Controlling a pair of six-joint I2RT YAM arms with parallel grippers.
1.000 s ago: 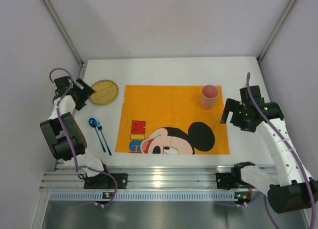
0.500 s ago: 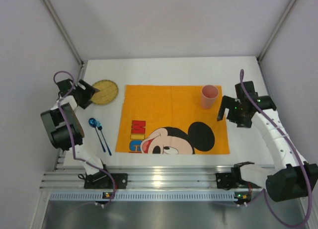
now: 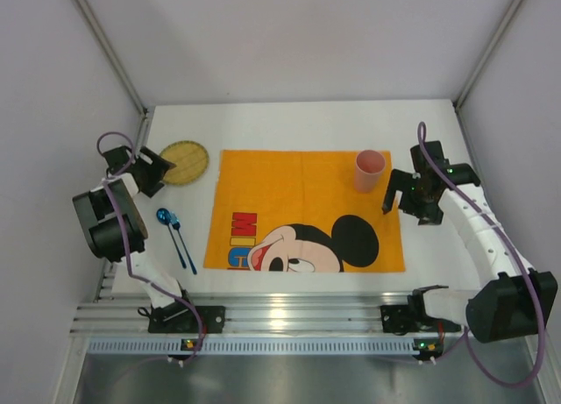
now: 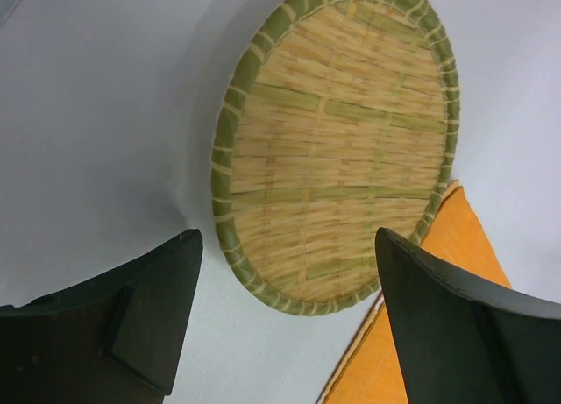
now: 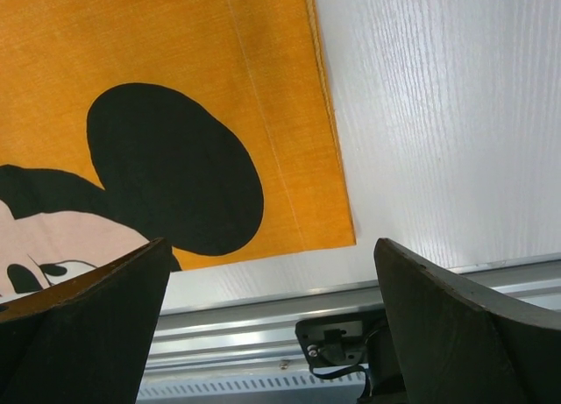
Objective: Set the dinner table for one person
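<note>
The white dinner table (image 3: 289, 124) carries an orange Mickey Mouse mat (image 3: 302, 194). A round woven bamboo plate (image 3: 184, 162) lies on the table just left of the mat's far left corner. A pink cup (image 3: 369, 170) stands upright on the mat's far right corner. A blue spoon (image 3: 166, 217) and a second thin blue utensil (image 3: 182, 242) lie left of the mat. My left gripper (image 3: 153, 172) is open and empty at the plate's left rim; the left wrist view shows the plate (image 4: 337, 141) between the fingers (image 4: 287, 246). My right gripper (image 3: 394, 194) is open and empty, right of the cup.
A ribbed aluminium rail (image 3: 280, 316) runs along the near edge and shows in the right wrist view (image 5: 245, 334). Grey walls close in the left, right and back sides. The right wrist view shows the mat's near right corner (image 5: 175, 71) and bare table (image 5: 438, 115).
My left gripper has shifted slightly toward the plate's left rim. My right gripper has moved back and a little left, closer to the cup. Both stay open.
</note>
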